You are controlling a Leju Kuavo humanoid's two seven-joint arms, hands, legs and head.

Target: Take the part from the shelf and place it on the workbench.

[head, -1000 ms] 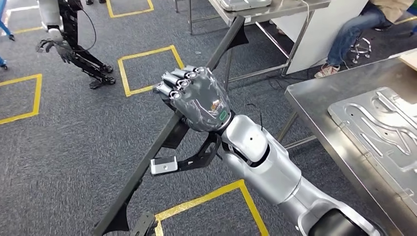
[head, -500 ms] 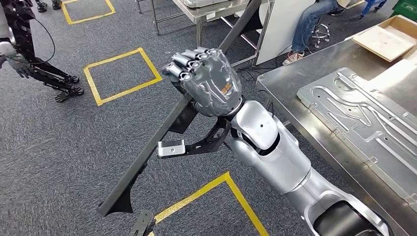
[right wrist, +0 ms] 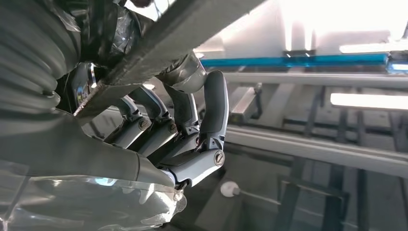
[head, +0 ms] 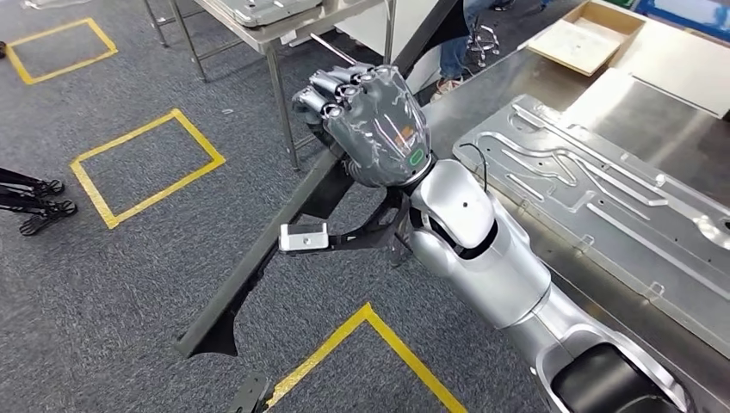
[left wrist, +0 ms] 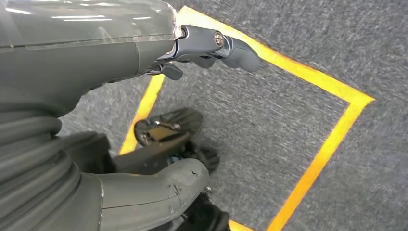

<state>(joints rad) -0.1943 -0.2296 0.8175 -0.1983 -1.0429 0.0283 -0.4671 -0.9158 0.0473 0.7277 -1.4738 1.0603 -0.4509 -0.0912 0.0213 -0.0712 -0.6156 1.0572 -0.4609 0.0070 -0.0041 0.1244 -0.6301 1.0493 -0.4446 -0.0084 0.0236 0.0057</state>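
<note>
The part is a long black bar with flared ends, held slanting above the carpet. My right hand grips it around its middle, fingers wrapped over the bar. The right wrist view shows the same bar crossing my curled right hand. The steel workbench lies just to the right of that hand, and the bar's upper end reaches toward its far corner. My left hand hangs over the floor with thumb and fingers apart, holding nothing.
A large ribbed metal plate covers much of the workbench, with a flat cardboard tray beyond it. Another steel table stands behind, and a seated person's legs are near it. Yellow tape squares mark the carpet.
The camera has turned right, so the whole scene has slid left and the workbench is closer. My right hand keeps the same grip on the bar.
</note>
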